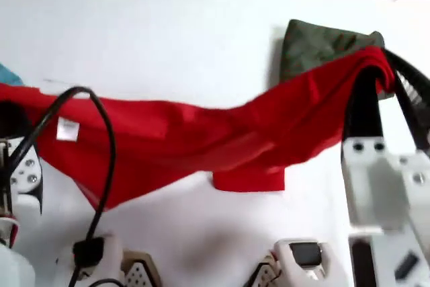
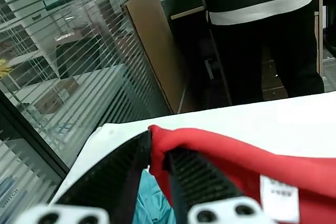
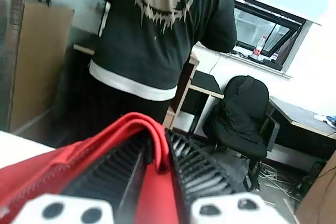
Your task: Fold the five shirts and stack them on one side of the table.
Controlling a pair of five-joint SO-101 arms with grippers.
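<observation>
Red shirt (image 1: 201, 136) hangs stretched above the table (image 1: 168, 45) between my left gripper (image 2: 157, 148) and right gripper (image 3: 160, 140), each clamped tight on a pinch of cloth, presumably to spread it flat for folding beside the green shirt (image 1: 316, 42).

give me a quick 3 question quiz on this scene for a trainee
1. Which gripper is shut on the red shirt? A) left gripper only B) right gripper only C) both
2. True or false: the dark green shirt hangs from a gripper.
3. Fill in: the white tag is at the red shirt's end held by the ___ gripper.
Key: 1 C; 2 false, it lies on the table; 3 left.
</observation>
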